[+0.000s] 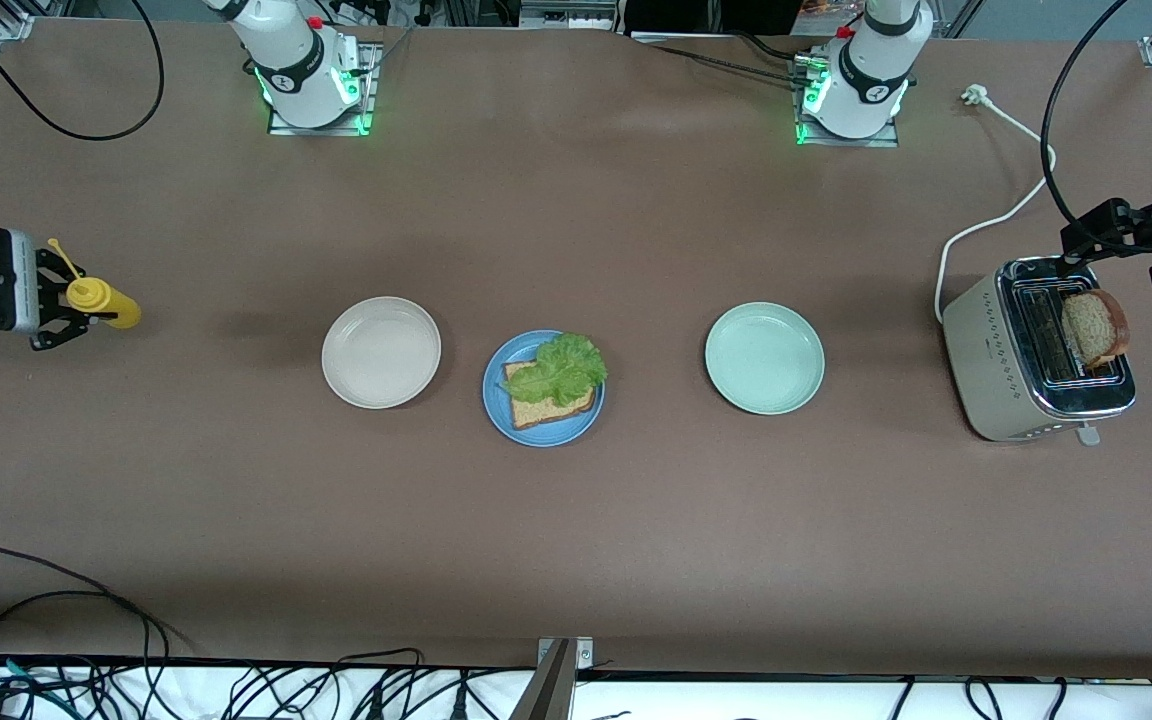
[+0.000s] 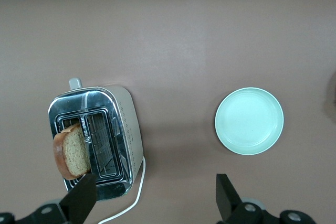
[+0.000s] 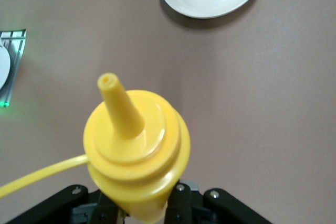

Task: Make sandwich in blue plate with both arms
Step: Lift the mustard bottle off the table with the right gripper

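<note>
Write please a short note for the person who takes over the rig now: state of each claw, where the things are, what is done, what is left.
Left claw: open, over the toaster at the left arm's end, holding nothing.
Right claw: shut on the yellow bottle, at the right arm's end of the table.
Blue plate: mid-table, between the cream plate and the mint plate.
Done: one bread slice lies on the blue plate with the lettuce on top.
Left: the second slice stands in a toaster slot; it must go on the lettuce. No sauce is visible on the sandwich.
</note>
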`<state>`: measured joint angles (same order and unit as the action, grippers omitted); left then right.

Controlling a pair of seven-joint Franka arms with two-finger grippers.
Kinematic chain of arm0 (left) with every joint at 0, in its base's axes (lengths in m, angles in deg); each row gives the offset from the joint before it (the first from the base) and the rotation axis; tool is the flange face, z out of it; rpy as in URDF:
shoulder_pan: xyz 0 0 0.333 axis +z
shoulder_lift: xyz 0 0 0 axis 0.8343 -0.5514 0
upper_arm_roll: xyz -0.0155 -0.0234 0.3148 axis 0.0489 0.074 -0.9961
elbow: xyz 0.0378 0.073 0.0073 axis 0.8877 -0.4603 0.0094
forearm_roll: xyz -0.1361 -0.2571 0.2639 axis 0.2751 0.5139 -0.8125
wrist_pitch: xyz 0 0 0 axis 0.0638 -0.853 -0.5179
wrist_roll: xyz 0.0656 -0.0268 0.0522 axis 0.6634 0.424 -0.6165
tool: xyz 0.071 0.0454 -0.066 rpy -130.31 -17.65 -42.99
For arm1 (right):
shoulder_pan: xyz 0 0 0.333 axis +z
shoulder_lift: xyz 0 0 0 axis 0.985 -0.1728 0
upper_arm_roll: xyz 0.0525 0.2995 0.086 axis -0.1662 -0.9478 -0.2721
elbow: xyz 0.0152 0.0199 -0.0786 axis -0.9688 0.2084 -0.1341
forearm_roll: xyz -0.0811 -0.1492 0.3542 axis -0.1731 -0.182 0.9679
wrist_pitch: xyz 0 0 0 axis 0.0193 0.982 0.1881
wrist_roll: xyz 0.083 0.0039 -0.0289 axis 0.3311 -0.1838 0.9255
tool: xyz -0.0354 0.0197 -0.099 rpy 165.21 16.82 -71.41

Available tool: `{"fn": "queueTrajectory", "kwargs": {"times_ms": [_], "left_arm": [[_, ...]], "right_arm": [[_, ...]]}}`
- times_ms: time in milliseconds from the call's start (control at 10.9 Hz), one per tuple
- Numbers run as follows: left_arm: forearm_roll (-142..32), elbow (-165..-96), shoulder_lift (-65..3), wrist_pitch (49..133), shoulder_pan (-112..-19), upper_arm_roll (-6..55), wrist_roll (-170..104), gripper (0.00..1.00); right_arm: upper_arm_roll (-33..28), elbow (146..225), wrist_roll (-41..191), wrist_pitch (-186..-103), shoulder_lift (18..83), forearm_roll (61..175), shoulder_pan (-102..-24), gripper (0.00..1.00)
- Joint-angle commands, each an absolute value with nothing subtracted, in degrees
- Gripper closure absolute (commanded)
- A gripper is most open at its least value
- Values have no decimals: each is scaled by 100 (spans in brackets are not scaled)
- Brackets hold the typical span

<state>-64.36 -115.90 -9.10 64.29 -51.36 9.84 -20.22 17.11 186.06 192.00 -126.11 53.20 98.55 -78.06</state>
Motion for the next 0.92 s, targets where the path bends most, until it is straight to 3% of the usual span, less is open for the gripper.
{"fn": "queueTrajectory", "kwargs": {"times_ms": [0,461,829], "left_arm": [[-6546,-11470,-940,6337,-5162,985,-2059,0],[-6546,-11479,-940,6337,-5153,985,-2059,0],[-6546,-11479,-948,6337,-5153,977,-2050,0]], "right_arm": [[1730,18568,17513,-12582,5725,9087,-7199,76],[1704,18050,14965,-12467,5637,7798,-5750,76],[1713,17435,13039,-11756,5243,6856,-4292,76]]}}
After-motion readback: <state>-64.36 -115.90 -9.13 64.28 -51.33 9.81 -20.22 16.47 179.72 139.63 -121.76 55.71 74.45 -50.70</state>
